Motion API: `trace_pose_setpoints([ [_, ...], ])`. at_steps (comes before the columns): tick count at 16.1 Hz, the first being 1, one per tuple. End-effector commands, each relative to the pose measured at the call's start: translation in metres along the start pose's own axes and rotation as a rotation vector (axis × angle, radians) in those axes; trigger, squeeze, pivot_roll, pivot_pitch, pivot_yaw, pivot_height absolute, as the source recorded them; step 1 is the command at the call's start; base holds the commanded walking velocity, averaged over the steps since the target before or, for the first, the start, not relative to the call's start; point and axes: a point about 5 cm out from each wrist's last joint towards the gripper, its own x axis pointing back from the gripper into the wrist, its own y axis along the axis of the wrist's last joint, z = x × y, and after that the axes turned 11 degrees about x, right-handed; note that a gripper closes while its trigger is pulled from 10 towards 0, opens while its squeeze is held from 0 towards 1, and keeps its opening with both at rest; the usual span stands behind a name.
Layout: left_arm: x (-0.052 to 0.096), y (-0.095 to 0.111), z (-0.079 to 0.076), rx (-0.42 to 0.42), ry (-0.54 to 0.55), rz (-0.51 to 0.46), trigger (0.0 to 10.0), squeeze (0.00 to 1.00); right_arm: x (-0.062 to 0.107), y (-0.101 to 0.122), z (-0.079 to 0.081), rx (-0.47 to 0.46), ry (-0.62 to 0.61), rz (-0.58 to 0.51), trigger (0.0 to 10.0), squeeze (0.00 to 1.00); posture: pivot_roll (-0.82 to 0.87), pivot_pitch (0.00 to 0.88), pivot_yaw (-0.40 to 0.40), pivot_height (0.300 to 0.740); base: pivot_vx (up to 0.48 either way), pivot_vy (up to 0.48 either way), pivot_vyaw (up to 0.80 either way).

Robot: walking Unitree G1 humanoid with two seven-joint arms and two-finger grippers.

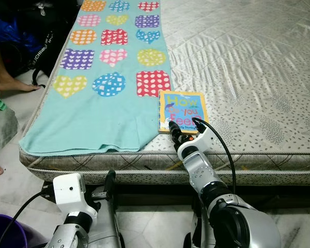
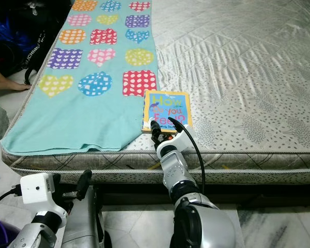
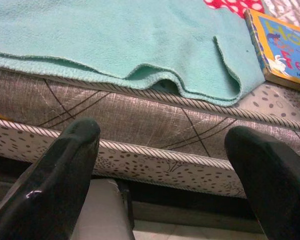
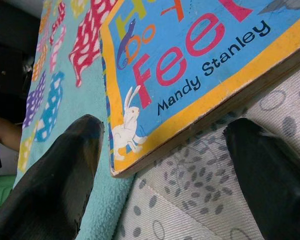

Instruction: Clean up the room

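Yellow-edged, the book [image 1: 181, 111] lies on the mattress [image 1: 248, 62] beside the teal blanket [image 1: 93, 119]. We hold our right gripper [image 1: 174, 135] wide open and empty at its near edge; closing low could snag blanket instead.

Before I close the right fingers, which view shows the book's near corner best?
The right wrist view: the book has its corner between the open fingers, lying on the mattress. Both eye views show the whole cover but the right gripper overlaps its edge. The left wrist view catches one end.
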Motion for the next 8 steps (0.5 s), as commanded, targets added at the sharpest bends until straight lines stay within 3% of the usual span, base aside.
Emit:
trace_pose_setpoints([
  [1,0.0029,0.0010,0.0022,-0.007,0.013,0.003,10.0,0.00,0.0235,-0.0954,0.1299,-0.187,0.250,0.251,10.0,0.00,0.35,0.165,-0.015,0.508,0.000,0.000,0.00],
  [8,0.0029,0.0010,0.0022,-0.007,0.013,0.003,10.0,0.00,0.0235,-0.0954,0.1299,-0.187,0.250,0.251,10.0,0.00,0.35,0.165,-0.015,0.508,0.000,0.000,0.00],
])
